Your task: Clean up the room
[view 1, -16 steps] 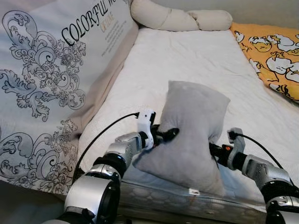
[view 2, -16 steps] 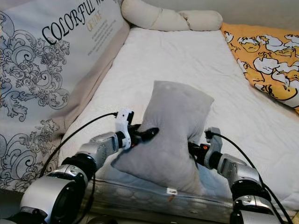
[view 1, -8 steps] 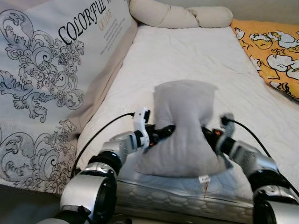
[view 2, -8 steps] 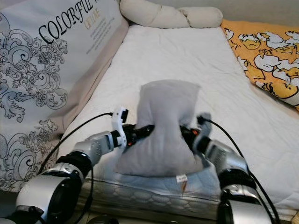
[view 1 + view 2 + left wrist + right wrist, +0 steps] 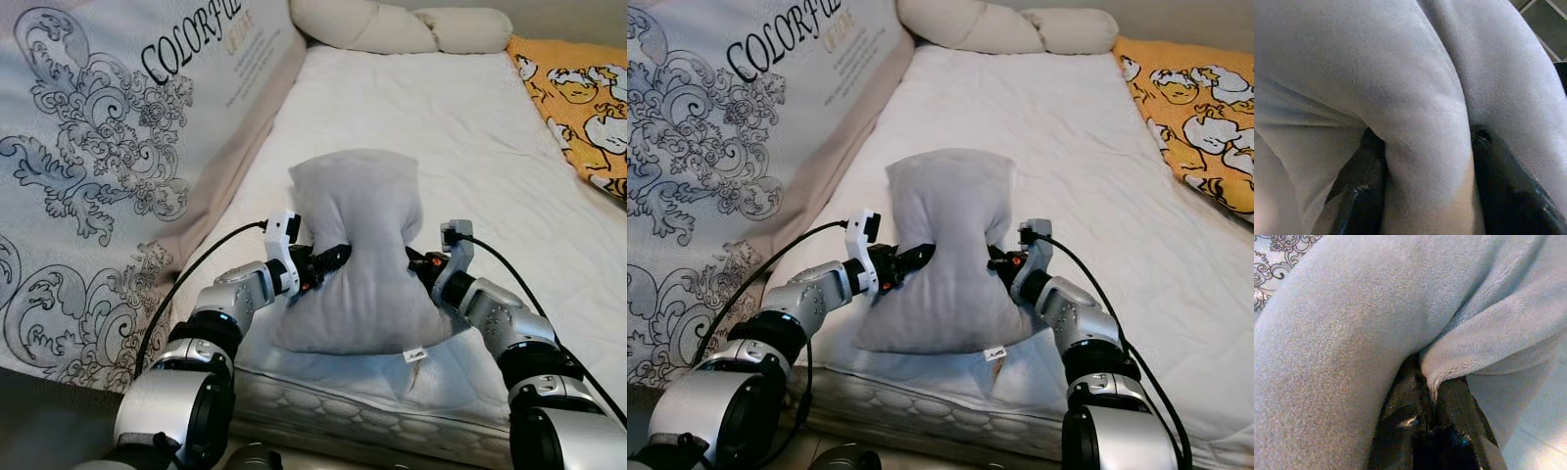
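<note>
Pillow: grey pillow upright at bed near edge.
Left tool: pinching pillow's side.
Right tool: pinching opposite side.

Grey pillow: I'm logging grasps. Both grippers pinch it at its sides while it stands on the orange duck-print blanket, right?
Not quite. Both the left gripper and the right gripper do pinch the grey pillow at its sides, but the left eye view shows it on the white mattress; the orange blanket lies apart.

Grey pillow; white mattress; orange cartoon-print blanket at two o'clock; grey scroll-patterned panel at nine o'clock.
</note>
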You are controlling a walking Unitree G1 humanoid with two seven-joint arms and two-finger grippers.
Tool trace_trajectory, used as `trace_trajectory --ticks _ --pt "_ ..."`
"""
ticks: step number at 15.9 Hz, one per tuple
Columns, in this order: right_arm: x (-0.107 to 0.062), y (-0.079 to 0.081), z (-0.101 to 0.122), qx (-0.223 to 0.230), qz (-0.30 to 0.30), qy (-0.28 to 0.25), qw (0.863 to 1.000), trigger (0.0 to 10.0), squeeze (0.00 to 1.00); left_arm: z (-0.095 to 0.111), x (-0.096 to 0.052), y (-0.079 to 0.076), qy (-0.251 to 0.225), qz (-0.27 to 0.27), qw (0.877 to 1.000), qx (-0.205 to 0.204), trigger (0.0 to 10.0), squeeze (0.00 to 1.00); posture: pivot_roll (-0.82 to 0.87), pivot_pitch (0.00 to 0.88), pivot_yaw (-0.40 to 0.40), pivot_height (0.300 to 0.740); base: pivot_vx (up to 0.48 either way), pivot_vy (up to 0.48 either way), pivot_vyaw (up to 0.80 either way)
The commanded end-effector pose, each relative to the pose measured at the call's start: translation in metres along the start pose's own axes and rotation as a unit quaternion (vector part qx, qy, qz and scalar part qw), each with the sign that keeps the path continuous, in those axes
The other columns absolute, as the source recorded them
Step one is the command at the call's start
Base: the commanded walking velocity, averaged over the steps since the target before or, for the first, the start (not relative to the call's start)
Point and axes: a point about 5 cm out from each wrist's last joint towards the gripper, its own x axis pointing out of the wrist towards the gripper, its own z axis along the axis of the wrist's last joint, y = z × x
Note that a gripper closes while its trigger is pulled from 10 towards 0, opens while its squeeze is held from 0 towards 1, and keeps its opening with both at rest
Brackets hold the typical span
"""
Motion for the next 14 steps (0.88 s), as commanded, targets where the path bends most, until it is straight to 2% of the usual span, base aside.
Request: trace_trajectory --ticks 1,4,6,7,8,11,12,14 --pt "0.014 0.015 0.005 -0.028 0.019 -0.019 0.999 0.0 0.0 0.007 0.01 -0.014 -0.01 -0.03 0.999 0.033 0.0 0.0 -0.05 0.0 0.022 0.74 0.0 0.0 0.0" --pt "0.011 0.013 -0.013 -0.078 -0.019 -0.005 0.997 0.0 0.0 0.022 -0.007 -0.001 -0.039 0.022 0.997 0.068 0.0 0.0 -0.04 0.0 0.012 0.74 0.0 0.0 0.0" --pt "0.01 0.014 -0.026 -0.108 -0.031 0.011 0.994 0.0 0.0 0.022 -0.01 0.003 -0.037 0.048 0.997 0.05 0.0 0.0 -0.03 0.0 0.018 0.74 0.0 0.0 0.0" --pt "0.011 0.015 -0.03 -0.12 -0.04 0.013 0.992 2.5 0.0 0.019 -0.009 0.003 -0.029 0.056 0.996 0.056 0.0 0.0 -0.04 0.0 0.026 0.74 0.0 0.0 0.0" --pt "0.011 0.013 -0.03 -0.138 -0.061 0.013 0.989 10.0 0.0 0.017 -0.006 0.002 -0.022 0.061 0.996 0.057 0.0 0.0 -0.04 0.0 0.032 0.74 0.0 0.0 0.0" --pt "0.007 0.006 -0.026 -0.178 -0.1 0.011 0.979 10.0 0.0 0.017 -0.003 -0.002 -0.011 0.061 0.996 0.064 0.0 0.0 -0.05 0.0 0.044 0.74 0.0 0.0 0.0" --pt "0.002 0.003 -0.026 -0.159 -0.093 0.009 0.983 10.0 1.0 0.018 -0.003 0.0 -0.006 0.077 0.994 0.075 0.0 0.0 -0.05 0.0 0.046 0.74 0.0 0.0 0.0" --pt "-0.005 0.001 -0.025 -0.136 -0.087 -0.01 0.987 10.0 1.0 0.022 -0.005 0.004 -0.009 0.104 0.99 0.092 0.0 0.0 -0.05 0.0 0.048 0.74 0.0 0.0 0.0"
